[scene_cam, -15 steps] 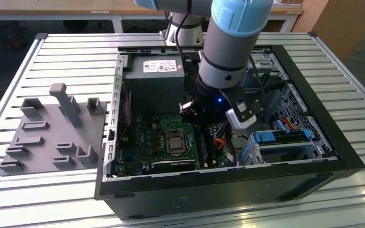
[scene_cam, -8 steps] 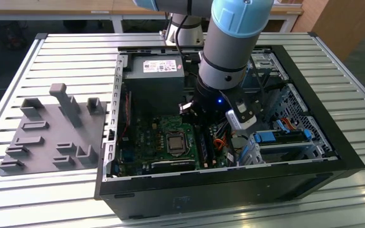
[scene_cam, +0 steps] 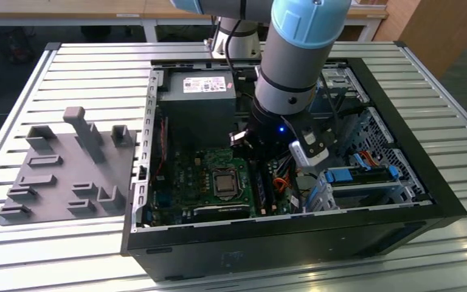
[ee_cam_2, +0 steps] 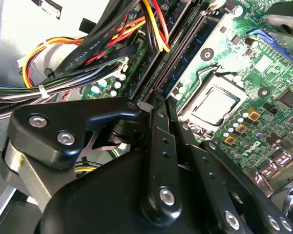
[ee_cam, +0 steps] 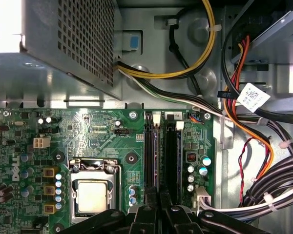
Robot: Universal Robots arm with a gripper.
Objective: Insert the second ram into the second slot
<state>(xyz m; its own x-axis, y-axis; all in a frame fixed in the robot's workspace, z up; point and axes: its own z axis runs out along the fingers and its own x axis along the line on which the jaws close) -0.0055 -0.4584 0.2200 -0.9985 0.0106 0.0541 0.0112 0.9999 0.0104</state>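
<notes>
The black two-fingered gripper (ee_cam_2: 159, 105) is down inside the open black computer case (scene_cam: 396, 225), fingers drawn close together over the dark memory slots (ee_cam: 158, 156) on the green motherboard (ee_cam: 95, 134). Whether it grips the thin second ram, I cannot tell. The case sits on a slatted metal table (scene_cam: 71, 67), beside a grey moulded fixture tray (scene_cam: 63, 176).

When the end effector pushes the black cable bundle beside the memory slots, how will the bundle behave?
The black cable bundle would probably bend aside rather than resist, since it hangs in loose curves. The white ties around it likely make its wires move together.
</notes>
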